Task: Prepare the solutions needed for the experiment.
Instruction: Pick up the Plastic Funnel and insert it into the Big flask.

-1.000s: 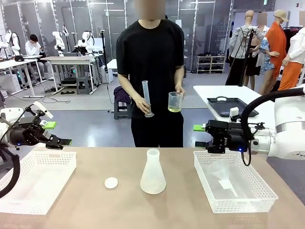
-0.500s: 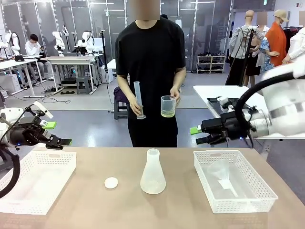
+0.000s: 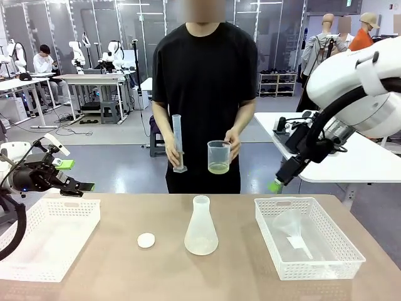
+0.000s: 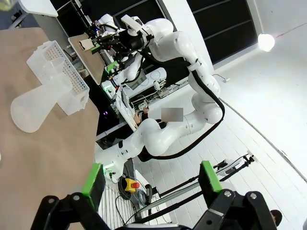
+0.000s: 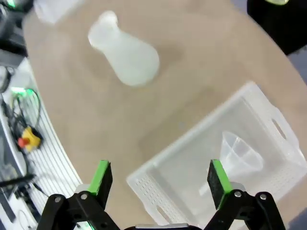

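Mid-frame, person holding solutions (image 3: 218,168) in beaker (image 3: 218,152); your left end effector (image 3: 74,175), right end effector (image 3: 274,185) gaping, empty.

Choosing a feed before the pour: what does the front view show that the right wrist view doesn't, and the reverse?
Front adds the person holding a cylinder and a beaker with a little yellow solution, plus the cap. Right wrist adds a yellow stop button off the table's edge; its top edge is too blurred to read. Both: the flask, the funnel in the right basket, the open right gripper.
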`<state>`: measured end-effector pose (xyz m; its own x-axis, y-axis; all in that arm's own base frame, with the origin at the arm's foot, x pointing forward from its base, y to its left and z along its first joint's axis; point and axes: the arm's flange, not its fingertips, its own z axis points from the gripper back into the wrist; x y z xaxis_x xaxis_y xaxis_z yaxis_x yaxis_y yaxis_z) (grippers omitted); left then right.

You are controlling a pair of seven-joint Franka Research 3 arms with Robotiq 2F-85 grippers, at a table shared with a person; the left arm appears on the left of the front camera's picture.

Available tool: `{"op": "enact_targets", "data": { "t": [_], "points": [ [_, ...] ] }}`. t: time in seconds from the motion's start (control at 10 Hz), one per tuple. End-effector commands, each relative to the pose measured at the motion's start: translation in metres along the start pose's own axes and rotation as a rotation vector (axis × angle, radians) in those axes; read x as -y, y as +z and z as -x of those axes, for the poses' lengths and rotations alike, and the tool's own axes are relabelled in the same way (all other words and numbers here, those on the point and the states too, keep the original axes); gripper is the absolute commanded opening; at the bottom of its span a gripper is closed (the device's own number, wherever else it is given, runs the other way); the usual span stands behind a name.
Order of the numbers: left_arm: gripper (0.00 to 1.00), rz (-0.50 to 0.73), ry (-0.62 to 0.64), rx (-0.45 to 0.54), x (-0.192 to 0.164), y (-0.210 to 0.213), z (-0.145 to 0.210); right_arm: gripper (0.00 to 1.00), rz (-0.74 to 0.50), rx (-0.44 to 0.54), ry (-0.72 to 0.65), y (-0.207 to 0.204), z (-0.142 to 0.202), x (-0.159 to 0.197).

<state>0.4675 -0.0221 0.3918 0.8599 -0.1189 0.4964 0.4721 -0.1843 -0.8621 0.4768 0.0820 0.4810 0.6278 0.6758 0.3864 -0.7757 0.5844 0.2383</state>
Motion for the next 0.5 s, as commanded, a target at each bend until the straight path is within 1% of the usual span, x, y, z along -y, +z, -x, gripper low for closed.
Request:
{"op": "enact_targets", "data": {
  "t": [0.0,0.1,0.4],
  "points": [
    [1.0,0.002,-0.002,0.003,0.0004,-0.0002,-0.0004,1.0,0.067,-0.043,0.039,-0.0055,0.0003,-0.0043],
    [1.0,0.002,-0.002,0.003,0.0004,-0.0002,-0.0004,1.0,0.0,0.0,0.0,0.0,0.0,0.0],
    [1.0,0.002,-0.002,0.003,0.0004,-0.0002,-0.0004,1.0,0.0,0.0,0.0,0.0,0.0,0.0]
  ]
}}
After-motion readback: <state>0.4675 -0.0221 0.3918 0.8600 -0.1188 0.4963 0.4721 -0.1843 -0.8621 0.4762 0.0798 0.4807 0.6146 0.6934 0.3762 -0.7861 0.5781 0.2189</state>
